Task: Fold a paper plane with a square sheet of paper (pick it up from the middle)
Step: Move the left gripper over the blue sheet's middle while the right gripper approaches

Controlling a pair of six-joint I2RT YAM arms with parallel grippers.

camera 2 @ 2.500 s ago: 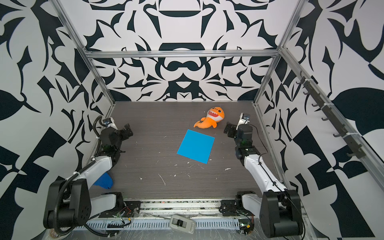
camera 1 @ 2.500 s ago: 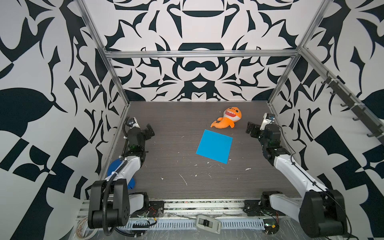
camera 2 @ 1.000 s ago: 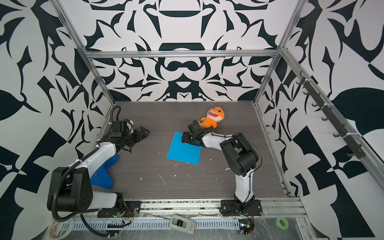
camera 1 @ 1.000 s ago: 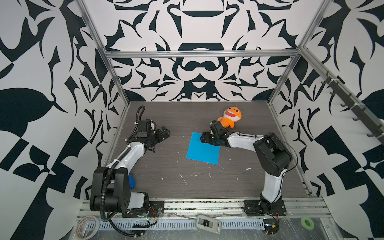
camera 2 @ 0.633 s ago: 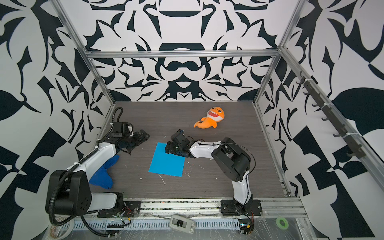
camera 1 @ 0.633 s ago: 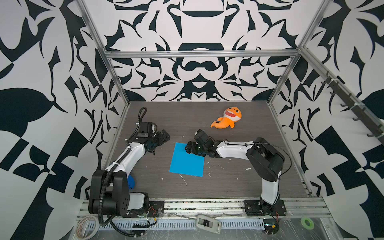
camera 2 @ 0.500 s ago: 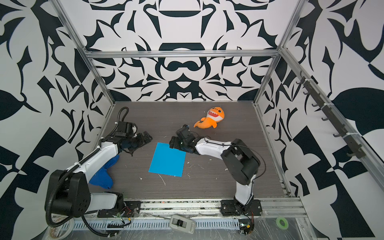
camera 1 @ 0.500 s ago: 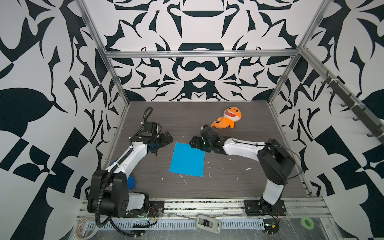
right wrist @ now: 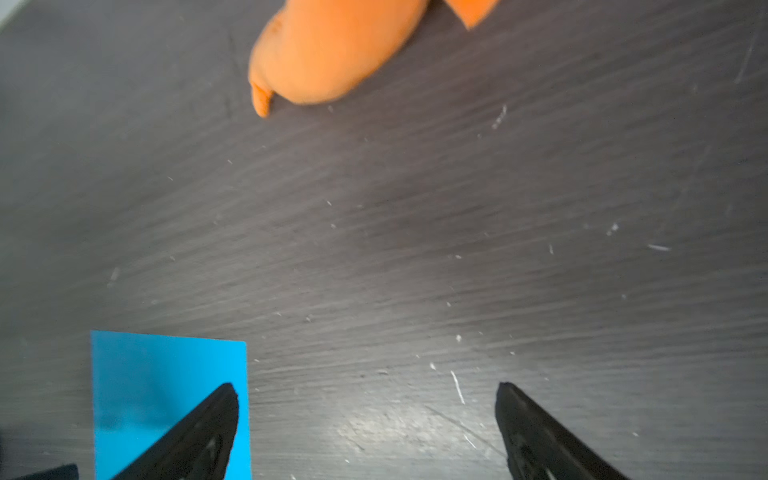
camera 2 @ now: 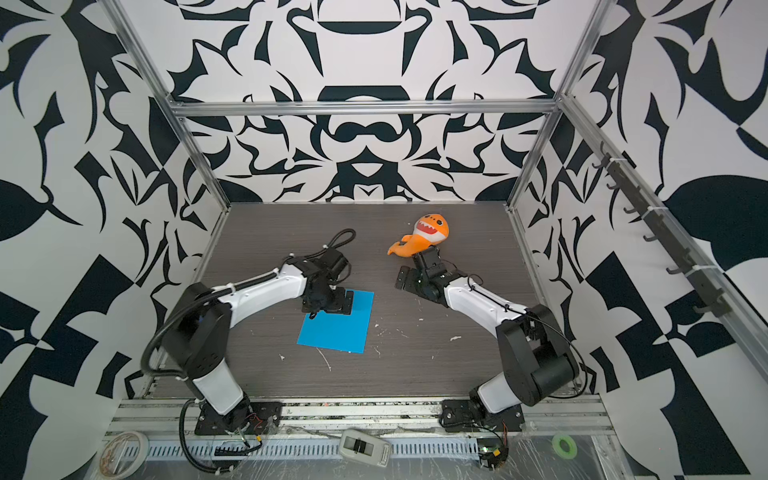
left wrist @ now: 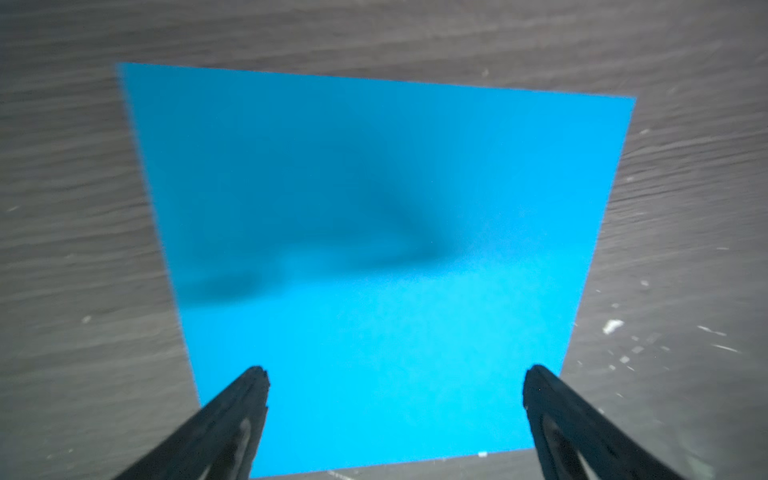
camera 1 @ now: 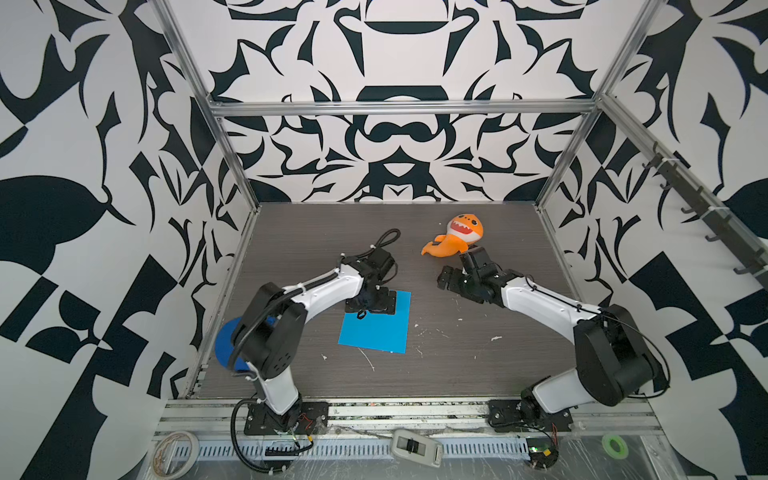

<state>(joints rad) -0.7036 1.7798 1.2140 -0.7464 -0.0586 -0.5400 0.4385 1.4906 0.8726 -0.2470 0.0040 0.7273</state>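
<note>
The square sheet of paper (camera 1: 376,328) (camera 2: 338,328) is bright blue and lies flat and uncreased on the dark table in both top views. No paper plane is in view. My left gripper (camera 1: 373,306) (camera 2: 330,306) hangs open over the sheet's far edge. In the left wrist view the sheet (left wrist: 374,232) fills the middle, and the left gripper (left wrist: 397,372) has only paper showing between its spread fingers. My right gripper (camera 1: 451,278) (camera 2: 406,277) is open, to the right of the sheet and apart from it. In the right wrist view the right gripper (right wrist: 366,390) stands over bare table, with a corner of the sheet (right wrist: 141,374) beside one finger.
An orange shark plush (camera 1: 457,239) (camera 2: 424,239) (right wrist: 332,54) lies just behind the right gripper. A dark blue object (camera 1: 224,345) sits at the table's left edge behind the left arm. White scraps litter the table right of the sheet. Tape rolls (camera 1: 174,446) and a grey box (camera 1: 415,446) lie below the front rail.
The right gripper dragged the sheet toward the front left, let go, drew back to the right and opened wide. The left gripper moved in over the sheet's far edge.
</note>
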